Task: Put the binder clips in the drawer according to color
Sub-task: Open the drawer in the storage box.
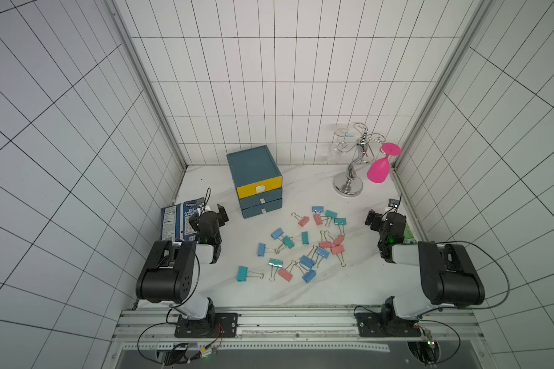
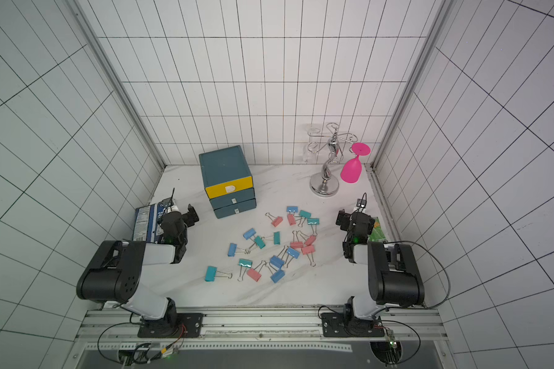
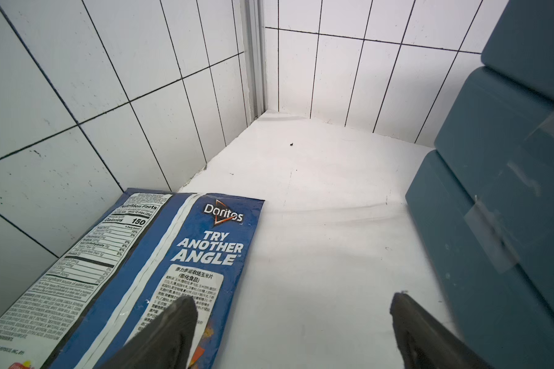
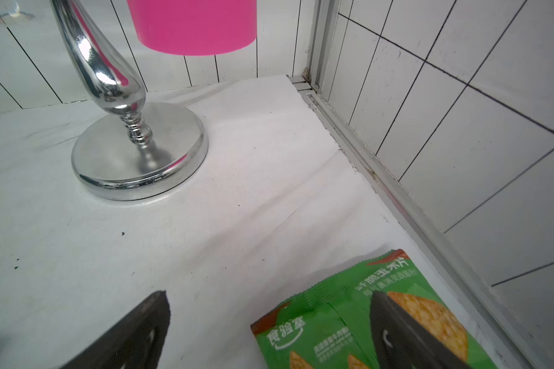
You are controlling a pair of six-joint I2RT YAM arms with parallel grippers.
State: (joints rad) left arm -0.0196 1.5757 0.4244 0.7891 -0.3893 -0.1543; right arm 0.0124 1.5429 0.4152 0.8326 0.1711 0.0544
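Arms parked left and right, clips loose on the table, drawer looks shut.

In both top views the clips (image 1: pixel 307 262) lie scattered in the middle of the table (image 1: pixel 359 284) (pink, light blue and teal all mixed), in front of and to the right of the drawer (image 1: pixel 255 174), none of them in it. The left gripper (image 1: pixel 208 216) hangs over a blue chip bag (image 1: pixel 173 223) beside the drawer, the right gripper (image 1: pixel 385 218) sits near the right wall, and behind it a chrome rack (image 1: pixel 349 185) carries a pink cup (image 1: pixel 378 171) upside down. Left wrist view: fingers (image 3: pixel 170 329) spread wide with nothing between them, one over the bag, the drawer's side close by the other. Right wrist view: fingers (image 4: pixel 135 326) wide apart and empty too, one over a green packet (image 4: pixel 311 319), the rack's base ahead.
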